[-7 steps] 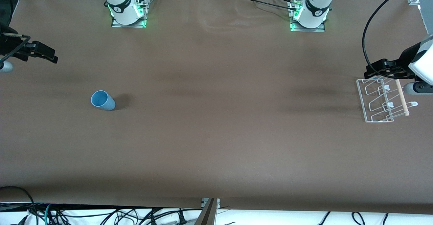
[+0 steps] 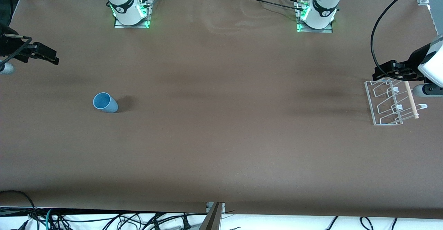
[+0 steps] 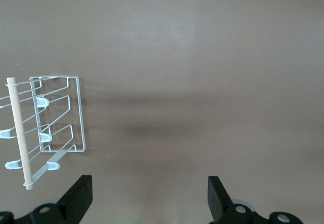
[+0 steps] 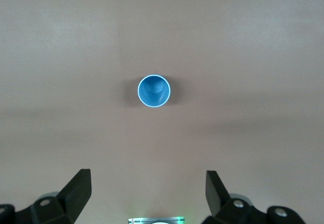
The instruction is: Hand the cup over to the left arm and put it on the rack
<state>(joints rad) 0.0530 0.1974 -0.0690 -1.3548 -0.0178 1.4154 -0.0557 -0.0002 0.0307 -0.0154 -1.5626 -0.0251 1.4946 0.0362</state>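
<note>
The cup [image 2: 105, 102] stands upright, mouth up, on the worktop [image 2: 221, 136] at the left of the front view. The right tool [image 2: 43, 54] hangs at the left edge, its fingers spread wide, holding nothing. The left tool [image 2: 389, 71] hangs over the rack [image 2: 391, 102] at the right edge, also wide and empty. Judged step: approach, before the pickup. The next move calls for lowering the right tool around the cup.

White wire rack [image 3: 55, 120] with wooden dowel [image 3: 20, 133] on brown table [image 3: 202, 82], left gripper [image 3: 149, 201] jaws wide apart above.
</note>
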